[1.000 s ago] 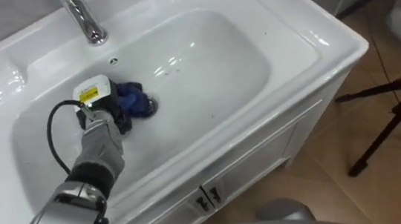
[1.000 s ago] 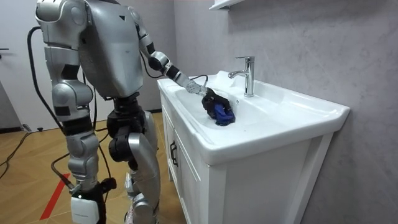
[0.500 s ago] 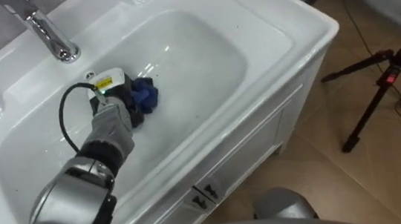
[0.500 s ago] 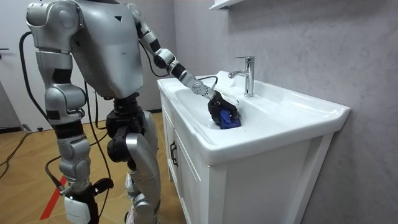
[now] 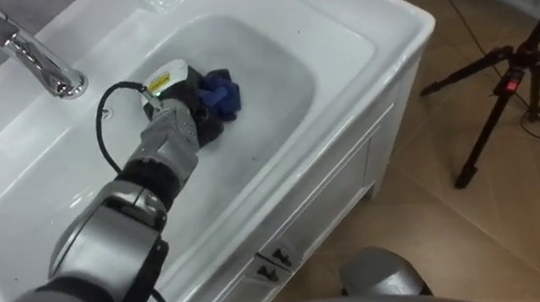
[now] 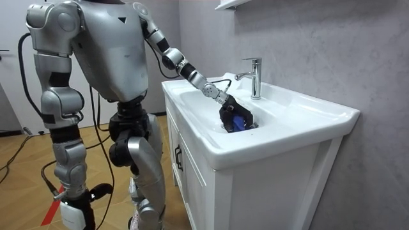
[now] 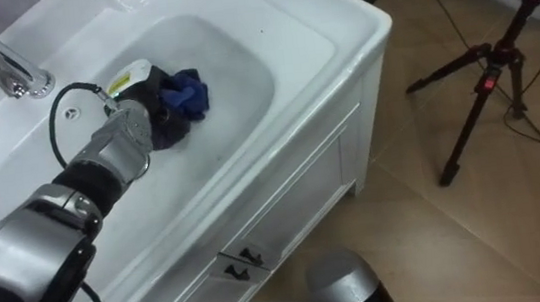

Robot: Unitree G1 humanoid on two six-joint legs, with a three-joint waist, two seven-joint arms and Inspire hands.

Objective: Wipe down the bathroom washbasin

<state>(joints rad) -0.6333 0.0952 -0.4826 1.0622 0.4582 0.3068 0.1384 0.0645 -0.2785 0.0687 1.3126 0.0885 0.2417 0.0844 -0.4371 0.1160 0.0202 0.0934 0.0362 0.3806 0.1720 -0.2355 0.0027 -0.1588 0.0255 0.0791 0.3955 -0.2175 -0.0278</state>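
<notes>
"What does the left eye view show?"

"The left hand is down in the basin, to the right of the tap. Its fingers are bent round the blue cloth and push it on the bottom."

"Has it moved?"

"Yes. A moment ago the hand and cloth were in the middle. Now they are more to the right."

"And the room view?"

"The robot stands at the cabinet. Its arm reaches further along the basin than before. The right hand hangs by its side."

"The right eye view?"

"The same thing: the cloth is under the fingers, in the right part of the bowl."

"So what does that mean?"

"I think it is wiping. The middle looks done. The near and left parts likely still need a rub."
</notes>
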